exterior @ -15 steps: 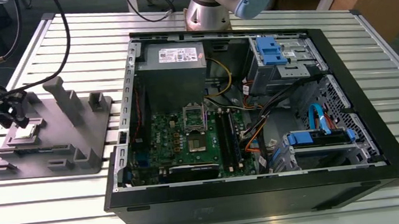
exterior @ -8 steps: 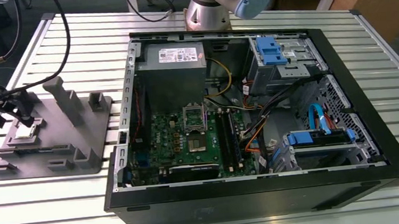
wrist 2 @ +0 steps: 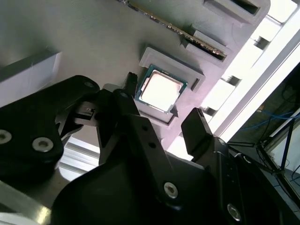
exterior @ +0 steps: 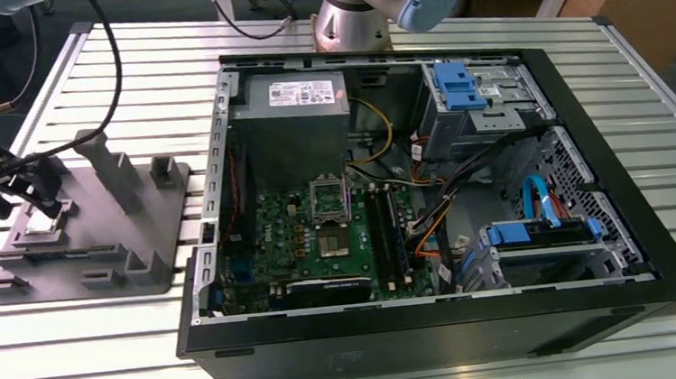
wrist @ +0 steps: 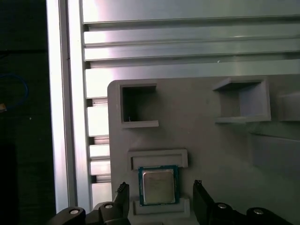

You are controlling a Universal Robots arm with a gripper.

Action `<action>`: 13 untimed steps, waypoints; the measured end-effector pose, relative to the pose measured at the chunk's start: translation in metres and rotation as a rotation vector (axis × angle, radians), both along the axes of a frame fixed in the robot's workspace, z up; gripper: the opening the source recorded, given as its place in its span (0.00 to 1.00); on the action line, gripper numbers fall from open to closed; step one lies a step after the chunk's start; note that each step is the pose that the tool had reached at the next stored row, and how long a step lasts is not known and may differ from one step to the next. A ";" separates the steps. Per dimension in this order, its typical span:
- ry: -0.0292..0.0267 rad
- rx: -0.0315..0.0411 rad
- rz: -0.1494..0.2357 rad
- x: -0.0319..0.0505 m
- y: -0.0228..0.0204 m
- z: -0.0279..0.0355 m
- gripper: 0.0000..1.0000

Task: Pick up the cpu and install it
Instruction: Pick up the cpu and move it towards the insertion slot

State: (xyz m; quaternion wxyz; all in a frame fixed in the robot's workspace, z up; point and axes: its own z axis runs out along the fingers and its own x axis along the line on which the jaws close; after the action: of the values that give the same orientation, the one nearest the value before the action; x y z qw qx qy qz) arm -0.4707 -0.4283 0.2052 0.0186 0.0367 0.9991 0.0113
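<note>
Hovering over the grey tray (exterior: 166,226), the pincer (exterior: 23,201) has its two black fingers (wrist: 123,190) spread apart, one on either side of the cpu (wrist: 158,186), with a gap at each side. The cpu lies flat in a shallow square recess of the tray, silver top up. In the exterior view the tray sits on the slatted metal counter (exterior: 86,354) at nine o'clock from the open computer case (exterior: 446,335), with the cpu near the tray's nine o'clock edge.

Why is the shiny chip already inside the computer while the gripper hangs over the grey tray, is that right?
Not quite. The cpu lies in its pocket on the grey tray, not in the computer; the first wrist view shows it, with the gripper over the tray.
</note>
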 end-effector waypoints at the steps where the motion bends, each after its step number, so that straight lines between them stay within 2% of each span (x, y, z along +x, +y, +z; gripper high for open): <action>1: -0.0004 0.0000 0.002 0.0000 0.0000 -0.0018 0.65; 5: -0.0023 -0.0001 0.009 0.0000 0.0004 -0.0077 0.65; 13: -0.0033 -0.0002 0.018 0.0000 0.0017 -0.0146 0.65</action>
State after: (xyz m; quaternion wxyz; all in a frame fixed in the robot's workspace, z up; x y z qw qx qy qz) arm -0.4707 -0.4266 0.1907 0.0201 0.0276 0.9994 0.0114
